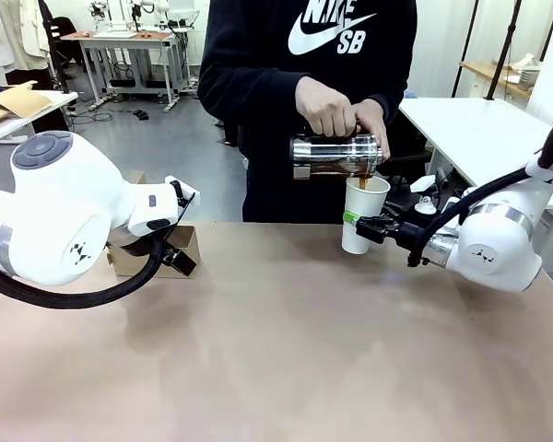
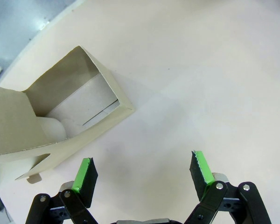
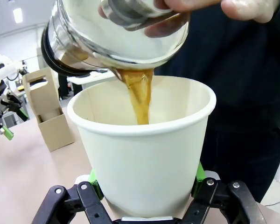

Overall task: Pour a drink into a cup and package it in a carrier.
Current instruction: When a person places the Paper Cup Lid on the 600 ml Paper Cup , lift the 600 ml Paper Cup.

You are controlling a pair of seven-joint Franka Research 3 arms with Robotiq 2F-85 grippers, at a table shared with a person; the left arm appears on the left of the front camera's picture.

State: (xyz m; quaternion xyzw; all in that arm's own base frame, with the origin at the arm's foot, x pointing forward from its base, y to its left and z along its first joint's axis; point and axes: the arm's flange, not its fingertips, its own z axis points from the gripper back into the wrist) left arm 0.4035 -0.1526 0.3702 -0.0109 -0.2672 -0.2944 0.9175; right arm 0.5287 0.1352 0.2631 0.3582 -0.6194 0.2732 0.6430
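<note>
Drink (image 3: 141, 95) streams, dark brown, from a tilted glass press jug (image 1: 336, 155) into the lidless white cup (image 1: 364, 207) held above the table (image 1: 276, 350), far right. The person's hands (image 1: 332, 109) tip the jug. The right claw (image 1: 369, 222) is clamped round the cup's lower half. The left claw (image 2: 143, 168) hangs spread wide, holding nothing, just beside the brown carrier (image 2: 60, 116), whose visible pocket is bare cardboard.
</note>
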